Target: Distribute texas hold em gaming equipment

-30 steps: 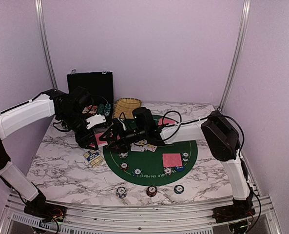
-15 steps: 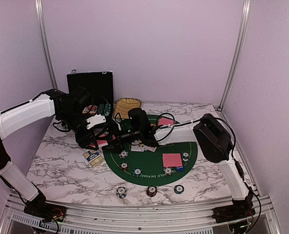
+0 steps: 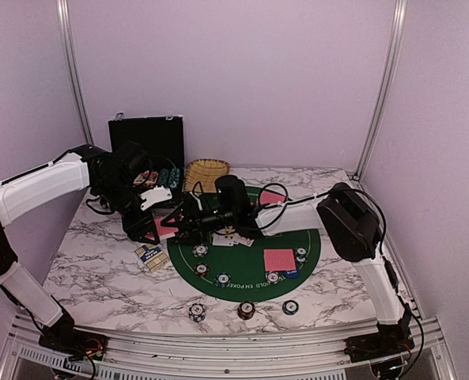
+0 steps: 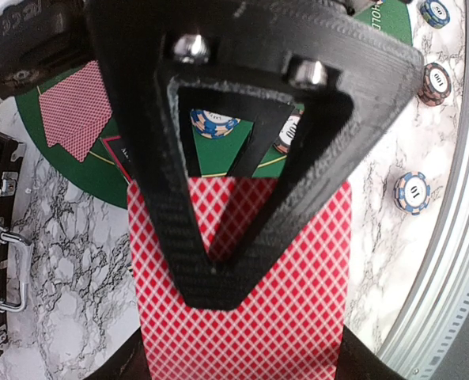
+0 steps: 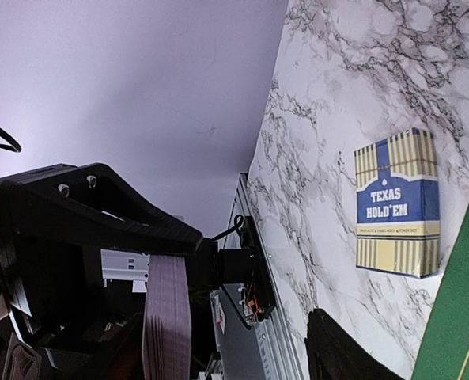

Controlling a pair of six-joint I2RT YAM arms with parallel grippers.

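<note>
My left gripper [image 3: 145,227] is shut on a deck of pink-red-backed cards [image 3: 165,226], held above the left edge of the green mat [image 3: 309,241]. In the left wrist view the deck [image 4: 242,317] fills the space under the black triangular finger [image 4: 218,269]. My right gripper [image 3: 185,221] is open and right beside the deck, which shows edge-on in its view [image 5: 167,317]. One right finger [image 5: 353,352] shows at the bottom. Pink cards [image 3: 279,259] and striped chips [image 3: 202,270] lie on the mat. More chips [image 3: 246,309] sit near the front edge.
A blue-and-yellow Texas Hold'em card box [image 3: 151,256] lies on the marble left of the mat, also in the right wrist view [image 5: 398,202]. A black case [image 3: 147,142] stands open at the back left, with a straw basket [image 3: 205,172] beside it.
The right arm swung a little left and came back; its gripper stays beside the deck. The left gripper and the deck have not moved.
</note>
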